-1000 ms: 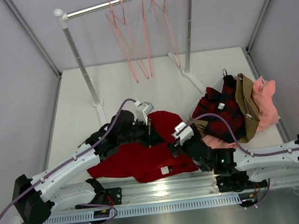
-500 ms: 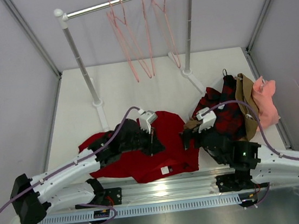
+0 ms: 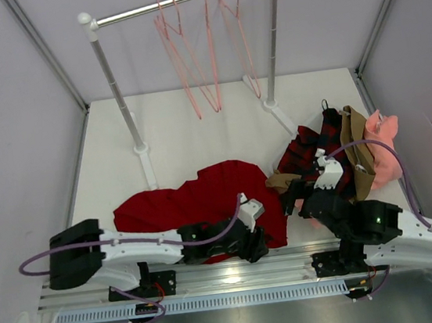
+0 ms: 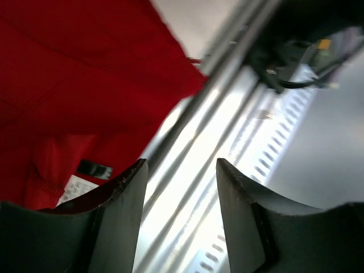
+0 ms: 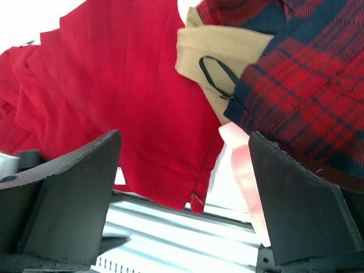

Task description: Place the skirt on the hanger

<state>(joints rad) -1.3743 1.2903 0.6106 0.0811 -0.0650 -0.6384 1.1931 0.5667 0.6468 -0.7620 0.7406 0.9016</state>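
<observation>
- Skirt [image 3: 194, 203] is spread out, rumpled, on the white surface [image 3: 198, 144], left of centre and close to the near edge; it is gripped by neither claw.
- The hanger [image 3: 197, 112] is hung on the chrome rod [image 3: 180, 1] of the rack [image 3: 116, 87] at the far end of the surface, among four alike, well apart from the skirt.
- The left claw [image 4: 181, 168] is lowered at the skirt's near right corner, beside the metal rail [image 3: 291, 261] that runs along the near edge.
- Its fingers [image 4: 114, 216] are seen apart, and only the rail is shown in the gap between them; nothing is clamped.
- A white label [image 4: 71, 189] is seen on the skirt's cloth, just beside the left-hand finger in the left wrist view.
- The right claw [image 5: 185, 136] is held over the skirt's right edge, near the pile of clothes; its fingers are spread wide and nothing is gripped.
- A red-and-black plaid garment [image 3: 314, 157] is heaped to the right of the skirt.
- A tan garment [image 5: 222, 45] with a black loop is laid against the skirt's right edge, partly under the plaid.
- A pink garment [image 3: 385, 148] is piled at the far right of the heap.
</observation>
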